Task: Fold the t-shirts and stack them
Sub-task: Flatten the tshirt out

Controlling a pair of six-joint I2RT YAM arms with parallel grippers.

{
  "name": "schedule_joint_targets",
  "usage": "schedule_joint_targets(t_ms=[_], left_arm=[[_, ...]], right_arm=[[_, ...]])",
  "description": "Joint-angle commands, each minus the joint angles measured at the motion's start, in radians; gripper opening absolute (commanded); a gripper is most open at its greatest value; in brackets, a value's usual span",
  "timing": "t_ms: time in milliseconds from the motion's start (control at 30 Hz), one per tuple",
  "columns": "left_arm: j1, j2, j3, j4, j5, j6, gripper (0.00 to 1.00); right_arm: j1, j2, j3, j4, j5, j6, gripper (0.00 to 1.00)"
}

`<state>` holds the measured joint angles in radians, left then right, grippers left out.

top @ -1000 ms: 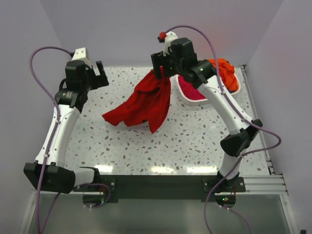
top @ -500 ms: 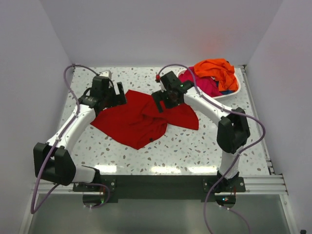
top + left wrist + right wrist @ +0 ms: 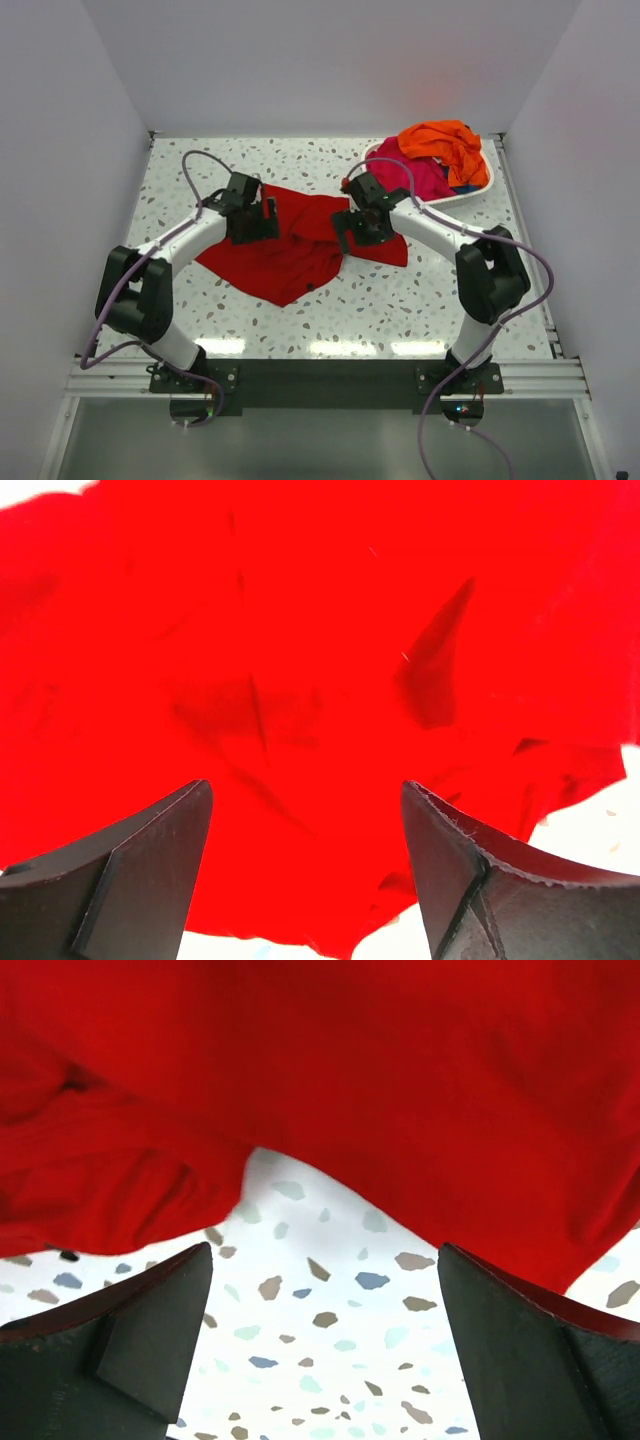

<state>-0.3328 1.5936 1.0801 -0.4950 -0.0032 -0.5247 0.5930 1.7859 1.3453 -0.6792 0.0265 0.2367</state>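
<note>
1. Left claw [image 3: 258, 218] is open, its fingers wide apart, low over the left part of the red t-shirt [image 3: 290, 255].
2. The red t-shirt lies rumpled on the speckled tabletop [image 3: 400, 290], between both claws.
3. The right claw [image 3: 343, 233] is open too, low over the shirt's right edge, with tabletop showing between its fingers.
4. Far right, the pink t-shirt [image 3: 420, 178] and orange t-shirt [image 3: 440, 140] sit piled in the white basket [image 3: 462, 197].

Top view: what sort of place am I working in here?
Likely a lab robot cell, not a home: a speckled table boxed in by plain white walls, an aluminium rail along its near edge, and shirts in a basket.
</note>
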Motion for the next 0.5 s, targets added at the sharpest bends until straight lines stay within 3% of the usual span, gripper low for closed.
schedule_joint_targets(t_ms=[0,133,467], left_arm=[[-0.043,-0.017,0.034,-0.019,0.006,-0.015,0.80],[-0.060,-0.011,0.001,-0.031,0.023,-0.041,0.79],[-0.055,0.054,-0.098,-0.019,0.091,-0.098,0.77]], right_arm=[[-0.083,-0.063,-0.064,0.056,-0.025,0.085,0.98],[-0.196,-0.100,-0.138,0.110,-0.056,0.110,0.97],[-0.245,-0.083,-0.152,0.092,0.039,0.092,0.97]])
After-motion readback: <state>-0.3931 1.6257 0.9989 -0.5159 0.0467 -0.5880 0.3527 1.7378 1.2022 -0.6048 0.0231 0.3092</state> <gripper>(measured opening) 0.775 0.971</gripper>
